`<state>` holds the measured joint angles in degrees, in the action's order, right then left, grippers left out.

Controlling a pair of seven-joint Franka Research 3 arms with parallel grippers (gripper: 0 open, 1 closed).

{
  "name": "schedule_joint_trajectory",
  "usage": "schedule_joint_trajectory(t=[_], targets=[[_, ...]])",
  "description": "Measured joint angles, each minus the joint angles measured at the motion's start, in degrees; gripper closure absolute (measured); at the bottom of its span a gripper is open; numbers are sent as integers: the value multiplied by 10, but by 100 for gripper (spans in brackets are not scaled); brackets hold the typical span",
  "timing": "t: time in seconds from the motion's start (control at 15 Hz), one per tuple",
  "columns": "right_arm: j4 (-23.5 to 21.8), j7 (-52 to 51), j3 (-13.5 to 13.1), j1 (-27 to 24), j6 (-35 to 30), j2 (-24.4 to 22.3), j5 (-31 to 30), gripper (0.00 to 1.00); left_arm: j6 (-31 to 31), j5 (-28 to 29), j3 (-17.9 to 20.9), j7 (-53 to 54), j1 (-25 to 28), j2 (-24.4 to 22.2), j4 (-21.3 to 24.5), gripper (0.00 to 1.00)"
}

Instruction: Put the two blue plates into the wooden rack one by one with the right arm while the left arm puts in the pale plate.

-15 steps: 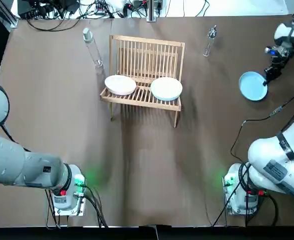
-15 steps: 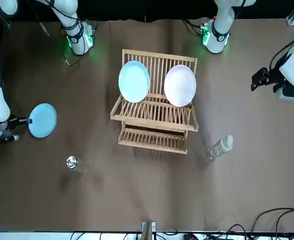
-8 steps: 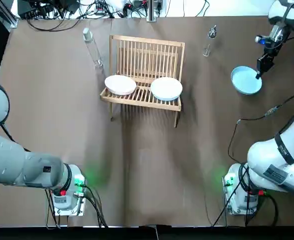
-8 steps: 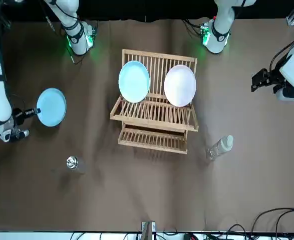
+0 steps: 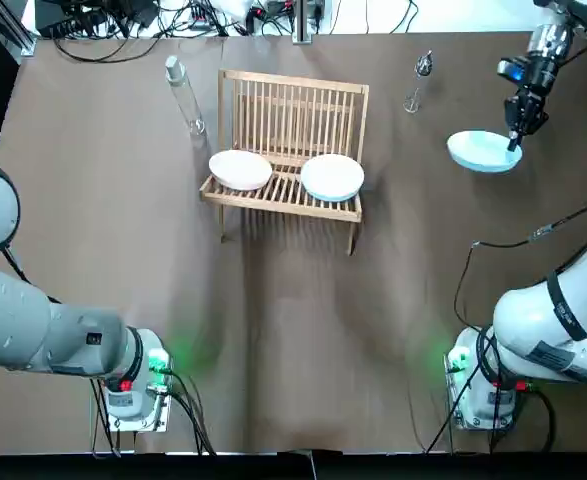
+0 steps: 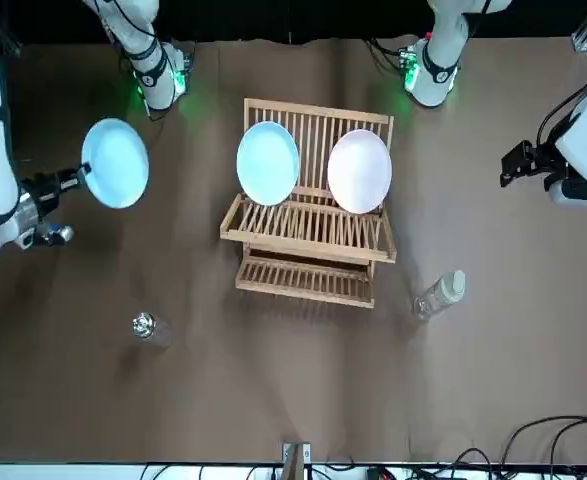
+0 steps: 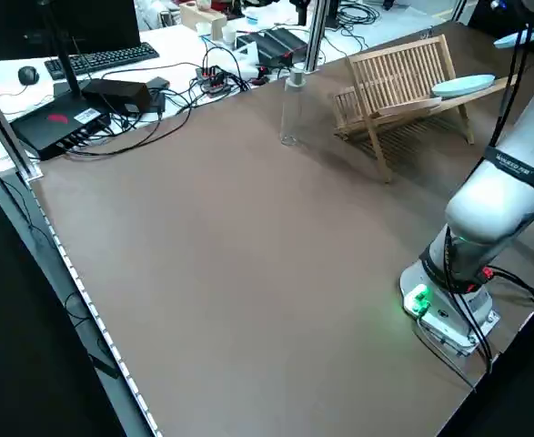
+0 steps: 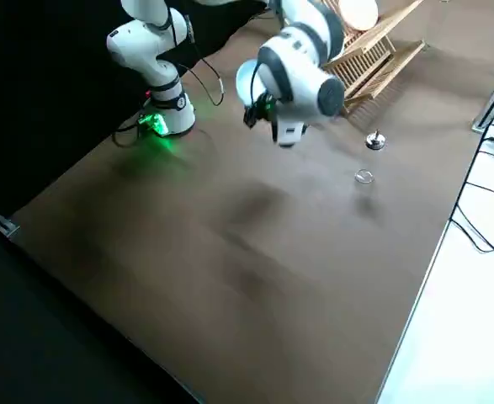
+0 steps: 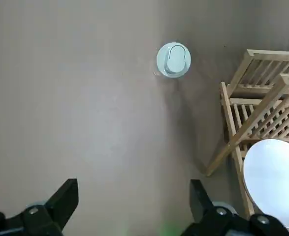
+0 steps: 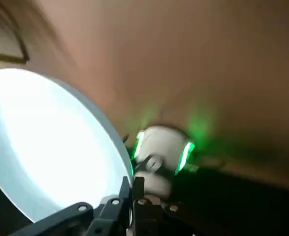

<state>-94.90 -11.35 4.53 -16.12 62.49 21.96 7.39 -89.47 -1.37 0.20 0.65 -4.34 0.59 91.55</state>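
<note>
**Blue plate up in the right pincer, two plates in the rack**

The right pincer is closed tight on the rim of a blue plate. It holds the plate clear of the desk. The plate is tilted rather than flat, and it reaches out from the pincer toward the rack. The pincer grips only the edge that faces away from the rack.

The rack stands well apart from this pincer, off toward the robot's left. Two plates lean in its slots side by side, not touching each other. The other blue plate is the one nearer the right pincer, and the pale plate sits beyond it.

A small bottle with a shiny top stands on the desk between the right pincer and the rack, a little farther from the arms' bases than either.

The left pincer hangs over bare desk on the far side of the rack, with its fingers spread wide and nothing between them. Off to its side are the rack's corner and the pale plate. A tall clear bottle stands upright near it, just beside the rack and not touching it.
</note>
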Motion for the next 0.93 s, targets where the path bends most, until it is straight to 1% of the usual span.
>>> schedule_joint_trajectory(t=[0.33, 0.4, 0.47, 0.67, 0.8, 0.93], targets=[[-1, 167, 1, 83, -83, -23, 99, 97, 0, 0, 0, 1, -1, -5, -1, 0], [-2, 220, 2, 121, -94, -24, 140, 97, 0, 0, 0, 1, -2, -5, -1, 0], [-2, 236, 2, 143, -94, -24, 155, 97, 0, 0, 0, 1, -2, -5, -1, 0], [-4, 276, 2, 205, -74, -24, 222, 97, 0, 0, 0, 1, -2, -5, -1, 0], [-6, 291, 2, 234, -39, -23, 257, 97, 0, 0, 0, 1, -2, -5, -1, 0], [-12, 310, 2, 255, 10, -19, 292, 97, 0, 0, 0, 1, -2, -5, -1, 0]])
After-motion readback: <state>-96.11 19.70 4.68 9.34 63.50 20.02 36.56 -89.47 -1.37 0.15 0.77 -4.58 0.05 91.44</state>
